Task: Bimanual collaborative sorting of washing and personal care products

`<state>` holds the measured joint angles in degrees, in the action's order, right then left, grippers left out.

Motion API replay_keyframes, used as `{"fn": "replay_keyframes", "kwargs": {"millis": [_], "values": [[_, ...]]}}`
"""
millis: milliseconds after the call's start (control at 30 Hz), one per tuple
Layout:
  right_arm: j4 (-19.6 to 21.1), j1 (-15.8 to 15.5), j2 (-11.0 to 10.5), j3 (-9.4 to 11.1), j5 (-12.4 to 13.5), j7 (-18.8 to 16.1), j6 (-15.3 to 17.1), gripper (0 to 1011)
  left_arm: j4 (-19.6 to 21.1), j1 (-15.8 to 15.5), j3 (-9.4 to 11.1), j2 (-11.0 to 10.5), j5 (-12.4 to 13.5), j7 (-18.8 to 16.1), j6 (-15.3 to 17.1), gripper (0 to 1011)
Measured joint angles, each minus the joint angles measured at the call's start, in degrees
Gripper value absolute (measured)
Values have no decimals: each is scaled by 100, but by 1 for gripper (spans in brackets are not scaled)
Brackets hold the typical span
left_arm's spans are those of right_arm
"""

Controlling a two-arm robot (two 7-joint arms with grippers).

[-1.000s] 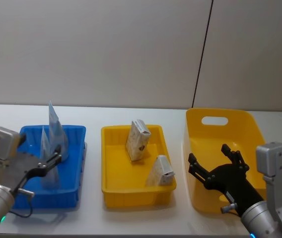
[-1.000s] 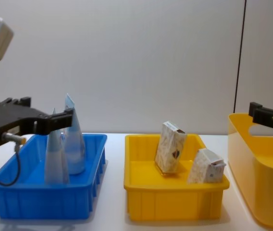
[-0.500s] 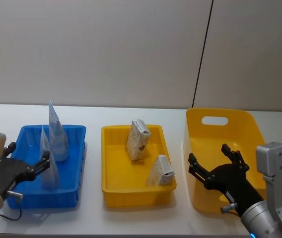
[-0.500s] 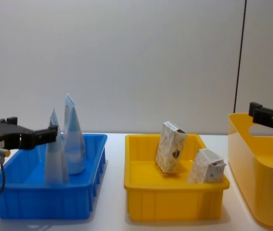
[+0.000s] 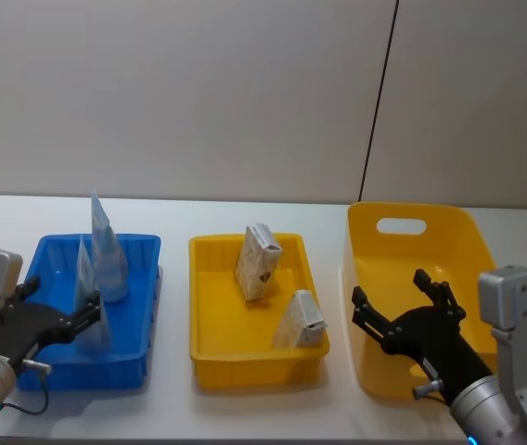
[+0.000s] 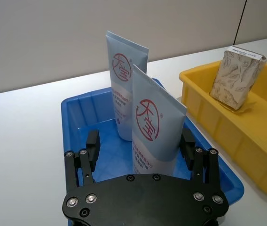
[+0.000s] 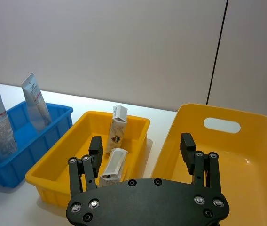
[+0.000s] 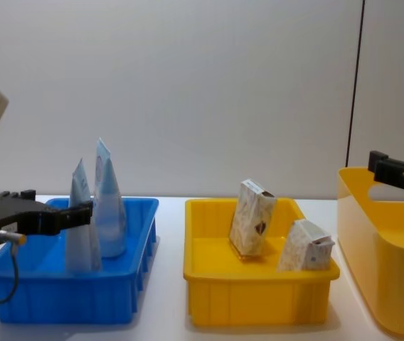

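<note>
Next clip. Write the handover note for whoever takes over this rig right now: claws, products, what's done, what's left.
Left claw: open, fingers either side of the nearer tube in the blue bin, not touching it.
Right claw: open, holding nothing, over the big yellow tub.
Products: the nearer tube and the farther tube stand in the blue bin. The upright carton and the tipped carton are in the yellow tray.
Done: tubes and cartons sit in separate containers.
Left: probably only the flanked tube; I cannot tell whether it is meant to be grasped or released.
</note>
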<state>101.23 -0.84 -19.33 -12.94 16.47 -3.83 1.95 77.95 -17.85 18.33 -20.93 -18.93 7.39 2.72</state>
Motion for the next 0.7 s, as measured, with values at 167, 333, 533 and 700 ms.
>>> {"fn": "replay_keyframes", "kwargs": {"millis": [167,333,533,700], "values": [[0,0,0,0,0,0,0,1004,-155,-94,36,81,40,41,11,1002],[0,0,0,0,0,0,0,1004,-302,-179,70,149,86,73,13,1002],[0,0,0,0,0,0,0,1003,-551,-321,126,250,171,109,2,1002],[0,0,0,0,0,0,0,1004,-775,-457,170,337,241,126,-9,970]]}}
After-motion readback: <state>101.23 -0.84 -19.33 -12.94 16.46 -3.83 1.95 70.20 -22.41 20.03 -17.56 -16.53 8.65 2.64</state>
